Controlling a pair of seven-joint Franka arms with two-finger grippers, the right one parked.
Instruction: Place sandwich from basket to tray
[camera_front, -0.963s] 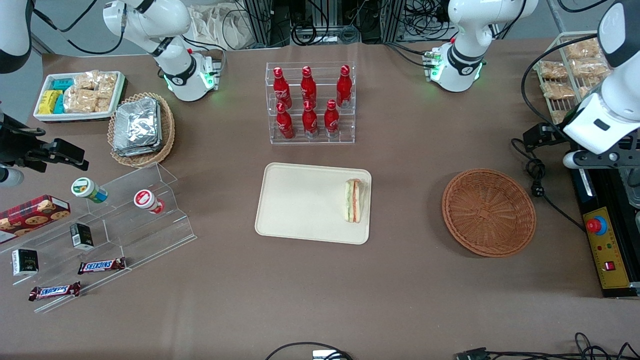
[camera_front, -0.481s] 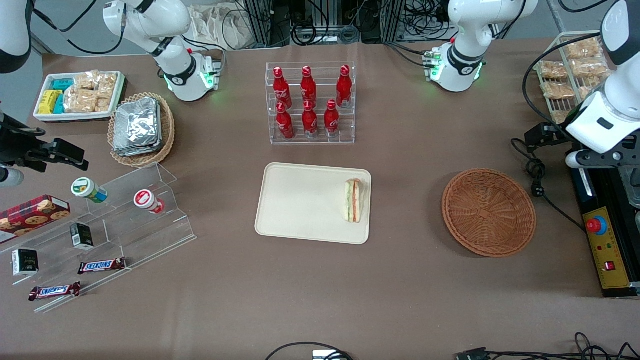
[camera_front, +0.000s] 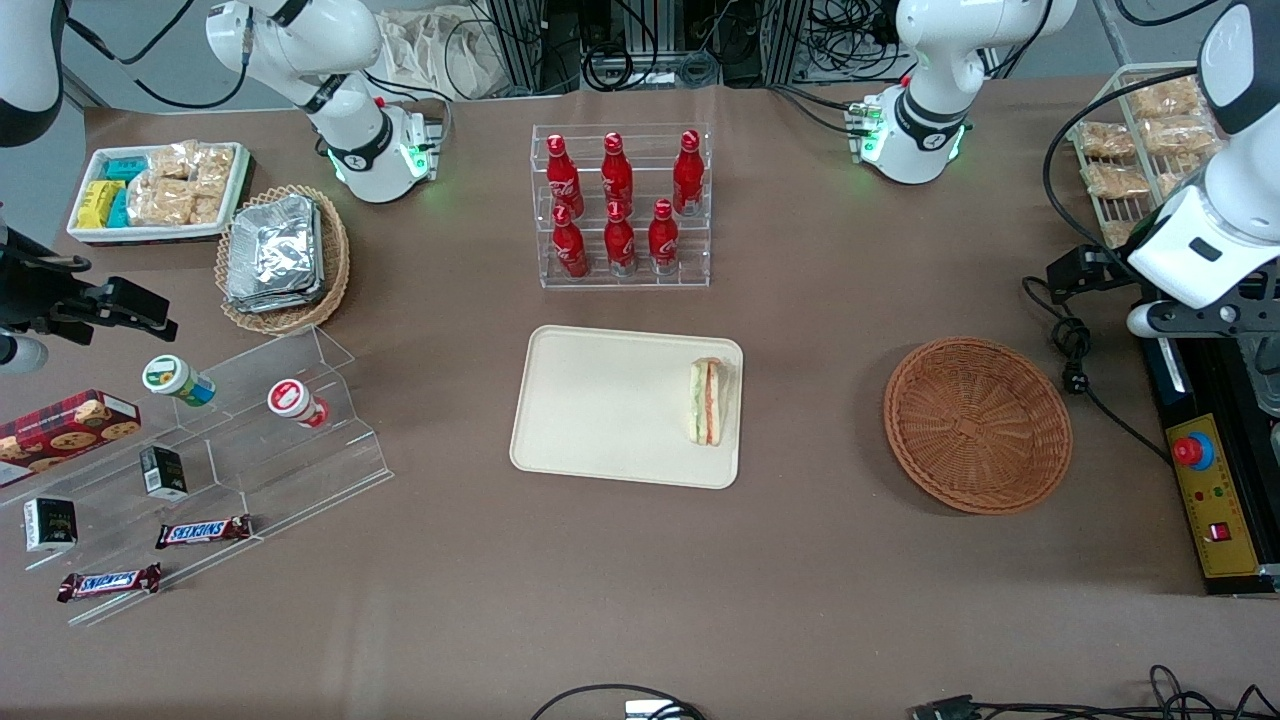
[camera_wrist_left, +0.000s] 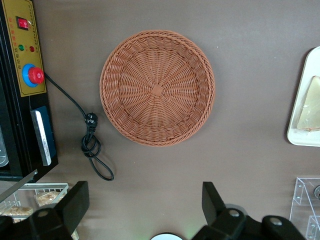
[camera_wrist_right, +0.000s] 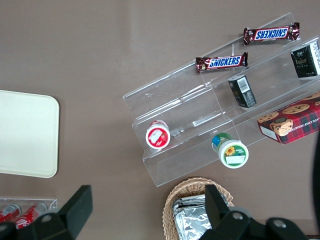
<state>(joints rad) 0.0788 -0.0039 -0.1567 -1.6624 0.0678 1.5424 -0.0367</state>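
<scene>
I find the gripper (camera_wrist_left: 142, 212) wide open, empty, above the empty basket (camera_front: 978, 424); sandwich (camera_front: 706, 401) sits near the tray (camera_front: 610, 405) rim, where a nudge could tip it off.

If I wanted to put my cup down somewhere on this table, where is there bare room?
Bare brown cloth lies between the cream rectangular tray and the round reddish-brown wicker basket, and nearer the front camera than both. The sandwich wedge fills one tray edge. The clear stepped rack is crowded. The open gripper hangs high beside the basket.

Robot lab; cable tangle (camera_front: 640, 45), emergency-stop box (camera_front: 1205, 500), staged snacks
</scene>
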